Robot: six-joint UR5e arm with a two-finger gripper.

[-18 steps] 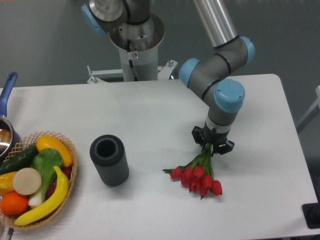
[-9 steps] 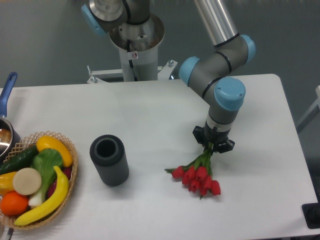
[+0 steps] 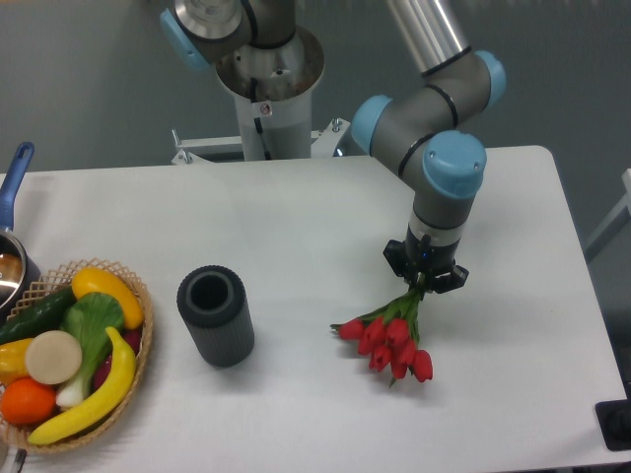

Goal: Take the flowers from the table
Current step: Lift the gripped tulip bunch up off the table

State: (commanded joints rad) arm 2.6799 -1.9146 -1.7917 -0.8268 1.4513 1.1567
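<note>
One bunch, smooth red flowers (image 3: 387, 344) | thin stems pinched by fingers (image 3: 425, 281) | matte table (image 3: 296, 227)

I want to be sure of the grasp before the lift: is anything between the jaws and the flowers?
Nothing visible stands between them. The gripper sits right at the stem end of the flowers, the green stems running up into its jaws. The dark cylinder and the fruit basket stand well off to the side on the table.
</note>
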